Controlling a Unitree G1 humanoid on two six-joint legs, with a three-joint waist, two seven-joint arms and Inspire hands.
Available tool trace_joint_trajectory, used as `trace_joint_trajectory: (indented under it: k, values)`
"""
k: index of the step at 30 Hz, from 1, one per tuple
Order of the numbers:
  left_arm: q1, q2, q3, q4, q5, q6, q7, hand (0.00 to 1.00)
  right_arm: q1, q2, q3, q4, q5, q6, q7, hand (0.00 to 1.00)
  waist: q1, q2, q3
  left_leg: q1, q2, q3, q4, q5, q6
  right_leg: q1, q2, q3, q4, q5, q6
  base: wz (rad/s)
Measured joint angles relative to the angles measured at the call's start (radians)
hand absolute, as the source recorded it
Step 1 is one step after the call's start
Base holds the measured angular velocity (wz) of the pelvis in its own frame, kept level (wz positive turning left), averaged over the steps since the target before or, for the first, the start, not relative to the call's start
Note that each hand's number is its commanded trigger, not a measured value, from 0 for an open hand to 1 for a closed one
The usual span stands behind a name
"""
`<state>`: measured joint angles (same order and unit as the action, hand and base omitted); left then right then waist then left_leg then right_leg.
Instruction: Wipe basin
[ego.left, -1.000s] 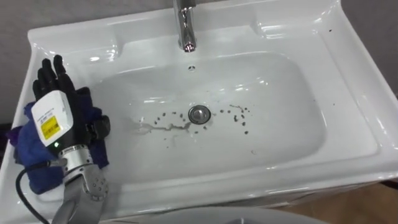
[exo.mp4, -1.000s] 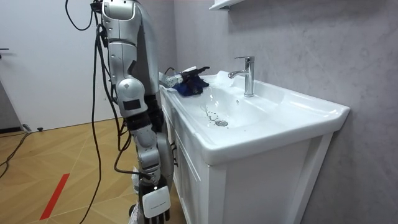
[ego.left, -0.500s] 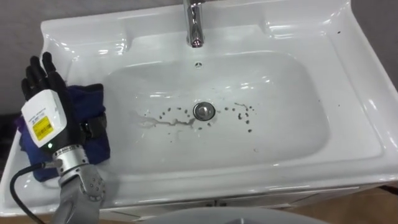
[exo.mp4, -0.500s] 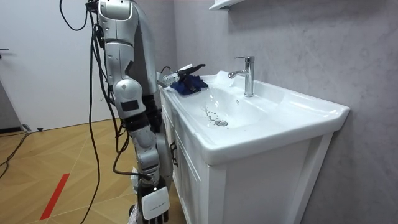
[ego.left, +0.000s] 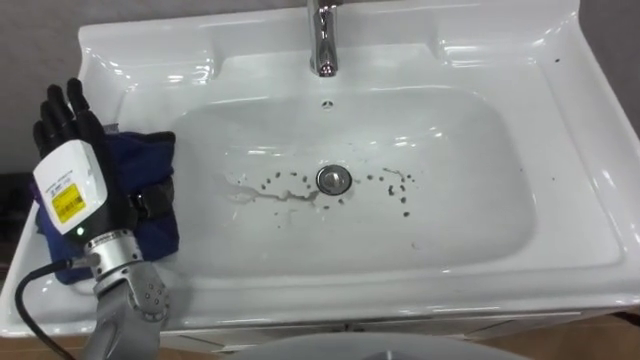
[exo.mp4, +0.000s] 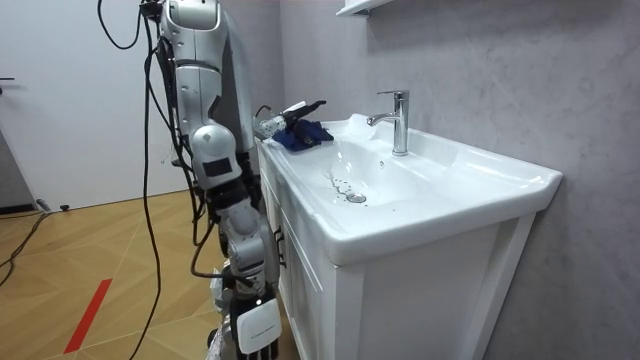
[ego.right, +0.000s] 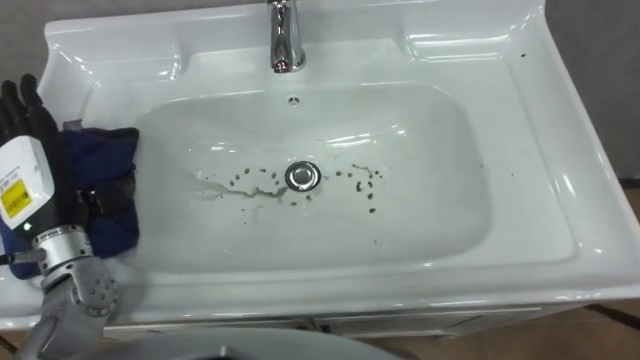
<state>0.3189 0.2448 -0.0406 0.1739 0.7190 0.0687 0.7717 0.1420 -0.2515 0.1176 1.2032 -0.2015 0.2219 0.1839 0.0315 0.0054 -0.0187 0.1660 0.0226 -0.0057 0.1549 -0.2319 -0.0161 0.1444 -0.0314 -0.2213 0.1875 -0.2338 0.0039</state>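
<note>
A white basin (ego.left: 480, 180) has dark specks and a smear (ego.left: 290, 188) around its drain (ego.left: 333, 180). A crumpled dark blue cloth (ego.left: 152, 165) lies on the basin's left rim. My left hand (ego.left: 66, 118) rests on top of the cloth with its fingers straight, pointing toward the back wall; the same hand (ego.right: 22, 110) and cloth (ego.right: 105, 160) sit at the left edge of the right eye view. In the room view, my left hand (exo.mp4: 302, 107) is over the cloth (exo.mp4: 305, 135), and my right hand (exo.mp4: 256, 333) hangs open by my side.
A chrome faucet (ego.left: 322, 40) stands at the back middle of the basin. The basin sits on a white cabinet (exo.mp4: 310, 290) against a grey wall. I stand at the cabinet's front, at the room view's left, on a wooden floor.
The eye view has shifted, so the basin sits further right in the picture. My left hand stays on the cloth. My right arm has swung slightly toward the cabinet.
</note>
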Motion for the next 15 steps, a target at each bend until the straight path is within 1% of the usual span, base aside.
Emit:
trace_joint_trajectory:
  k: [2, 7, 10, 15]
  values:
    - [0.0, 0.0, 0.0, -0.001, 0.009, 0.007, -0.003, 0.0, 0.001, 0.0, -0.001, -0.002, 0.0, 0.011, -0.006, 0.0, 0.0, -0.002, -0.0011, 0.001, 0.0, 0.002, 0.001, 0.0, 0.0, 0.0, 0.0, -0.001, 0.0, 0.0, 0.0, 0.0]
    - [0.0, -0.001, 0.0, 0.002, 0.01, 0.015, -0.02, 0.0, 0.001, 0.0, -0.001, -0.009, 0.001, 0.021, -0.009, 0.0, 0.0, -0.001, -0.0012, 0.003, 0.0, 0.004, 0.005, 0.0, 0.0, 0.0, 0.0, 0.001, 0.0, 0.0, 0.0, -0.03]
    - [0.0, -0.001, 0.0, 0.006, 0.009, 0.019, -0.026, 0.0, 0.001, 0.0, -0.001, -0.008, 0.001, 0.021, -0.007, 0.0, 0.0, -0.001, -0.0012, 0.007, 0.001, 0.005, 0.008, 0.0, 0.0, 0.0, 0.0, 0.001, 0.0, 0.0, 0.0, -0.04]
    - [0.0, -0.002, 0.001, 0.012, 0.008, 0.022, -0.04, 0.0, 0.003, 0.0, -0.002, -0.008, 0.0, 0.021, -0.005, 0.0, -0.001, 0.0, -0.0013, 0.011, 0.002, 0.021, 0.009, 0.0, 0.0, 0.004, 0.0, 0.0, 0.0, 0.0, -0.001, -0.02]
